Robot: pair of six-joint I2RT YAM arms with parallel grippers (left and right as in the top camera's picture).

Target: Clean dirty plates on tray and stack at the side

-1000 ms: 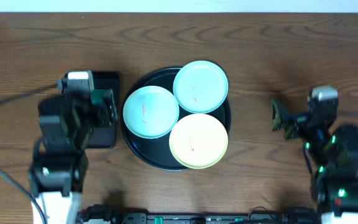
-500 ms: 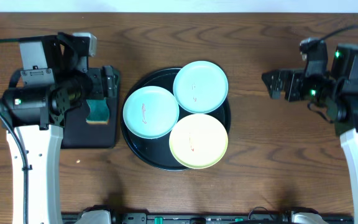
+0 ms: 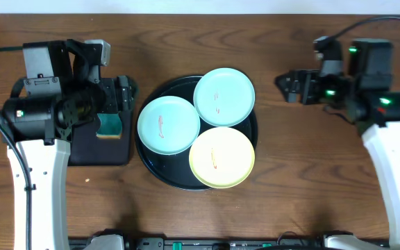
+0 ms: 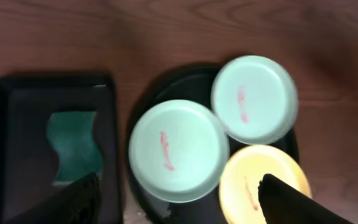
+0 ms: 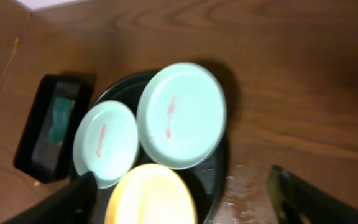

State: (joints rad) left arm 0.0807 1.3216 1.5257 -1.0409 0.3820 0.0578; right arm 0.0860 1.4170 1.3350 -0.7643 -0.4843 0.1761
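Note:
Three plates lie on the round black tray (image 3: 160, 173), each with a reddish smudge. One mint plate (image 3: 169, 124) is at the left, a second mint plate (image 3: 223, 96) at the top, and the yellow plate (image 3: 221, 157) at the front right. My left gripper (image 3: 121, 94) is open and empty, high above the tray's left side; its wrist view shows the plates (image 4: 179, 151) between its fingers (image 4: 179, 202). My right gripper (image 3: 290, 87) is open and empty, up in the air right of the tray. Its wrist view shows the top mint plate (image 5: 181, 115) and the yellow plate (image 5: 151, 196).
A smaller rectangular black tray (image 3: 82, 149) with a teal sponge (image 3: 108, 125) stands left of the round tray; the left wrist view shows the sponge (image 4: 73, 146) too. Bare wooden table lies to the right and behind.
Both arms have moved farther from the front edge, staying raised. In the last half second the right gripper moved left toward the tray; the left arm barely moved.

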